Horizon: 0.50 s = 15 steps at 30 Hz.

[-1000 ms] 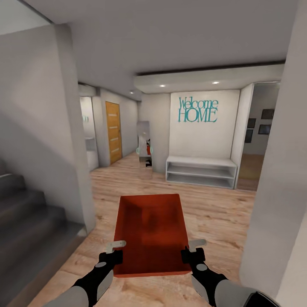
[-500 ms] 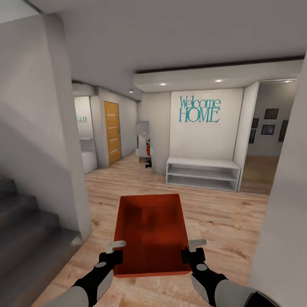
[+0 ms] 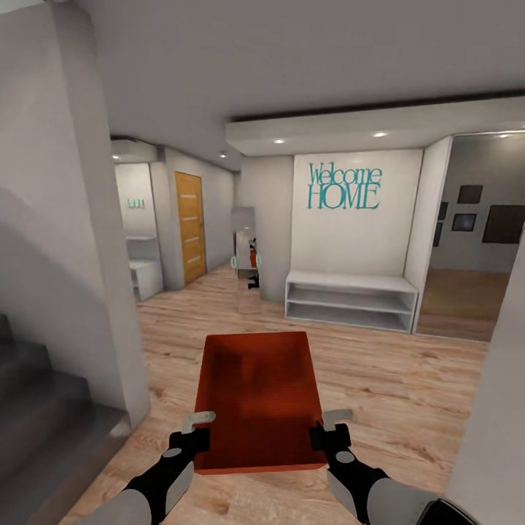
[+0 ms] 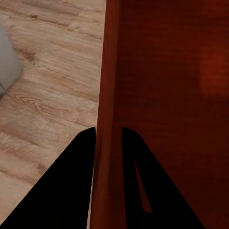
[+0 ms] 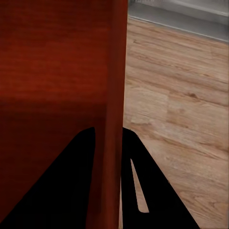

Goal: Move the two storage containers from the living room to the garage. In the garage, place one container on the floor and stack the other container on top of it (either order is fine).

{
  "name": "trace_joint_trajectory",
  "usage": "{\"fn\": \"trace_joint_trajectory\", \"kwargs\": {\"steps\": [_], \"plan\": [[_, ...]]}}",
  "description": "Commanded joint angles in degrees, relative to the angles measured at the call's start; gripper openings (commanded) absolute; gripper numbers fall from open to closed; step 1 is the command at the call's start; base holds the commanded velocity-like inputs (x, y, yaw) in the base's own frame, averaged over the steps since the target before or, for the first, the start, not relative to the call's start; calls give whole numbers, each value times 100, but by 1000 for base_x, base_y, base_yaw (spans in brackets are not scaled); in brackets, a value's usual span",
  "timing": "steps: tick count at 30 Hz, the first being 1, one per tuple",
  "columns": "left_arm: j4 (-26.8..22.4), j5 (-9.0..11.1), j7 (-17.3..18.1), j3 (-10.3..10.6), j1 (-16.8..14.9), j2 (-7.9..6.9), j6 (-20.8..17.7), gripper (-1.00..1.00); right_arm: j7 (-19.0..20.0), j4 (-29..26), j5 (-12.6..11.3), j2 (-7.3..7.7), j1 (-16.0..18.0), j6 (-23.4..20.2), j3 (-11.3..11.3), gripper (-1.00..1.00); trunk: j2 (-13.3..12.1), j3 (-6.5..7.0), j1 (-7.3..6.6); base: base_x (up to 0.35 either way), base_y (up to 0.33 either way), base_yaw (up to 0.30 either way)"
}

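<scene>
A robot carried an orange-red container (image 3: 258, 397) through a hallway, holding it level in front of its trunk above the wood-plank floor (image 3: 408, 386). The left pincer (image 3: 195, 430) was clenched on the box's left wall near the near corner, and the right pincer (image 3: 329, 429) was clenched on the right wall opposite; in the left wrist view the pincer (image 4: 109, 143) straddled the container (image 4: 162, 86) wall, one dark finger (image 4: 71, 191) outside and one inside, and the right wrist view showed the pincer (image 5: 109, 143) gripping the container (image 5: 52, 62) wall the same way. The box was open at the top and nothing could be seen inside it.

Ahead, a white wall bore the teal words "Welcome HOME" (image 3: 343, 187) above a low white shelf (image 3: 351, 299). To the far left stood an orange wooden door (image 3: 190, 226), with grey stairs (image 3: 44, 415) at the near left. An opening at the far right showed dark frames (image 3: 481, 215) on a grey wall.
</scene>
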<state>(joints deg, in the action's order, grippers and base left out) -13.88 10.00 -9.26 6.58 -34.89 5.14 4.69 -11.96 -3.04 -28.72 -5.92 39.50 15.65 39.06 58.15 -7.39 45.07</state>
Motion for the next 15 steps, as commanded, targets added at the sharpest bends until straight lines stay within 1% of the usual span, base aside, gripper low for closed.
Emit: {"fn": "trace_joint_trajectory", "kwargs": {"steps": [1,15], "plan": [[-9,-31,-217,133,-3,-5,111,-100,1,-8,-29,-6,6,-27,-435,-100,6,-9,4,321,0,0],[-9,-27,-217,133,-3,-13,111,-100,1,-8,-29,-6,6,-27,-435,-100,6,-9,4,321,0,0]]}}
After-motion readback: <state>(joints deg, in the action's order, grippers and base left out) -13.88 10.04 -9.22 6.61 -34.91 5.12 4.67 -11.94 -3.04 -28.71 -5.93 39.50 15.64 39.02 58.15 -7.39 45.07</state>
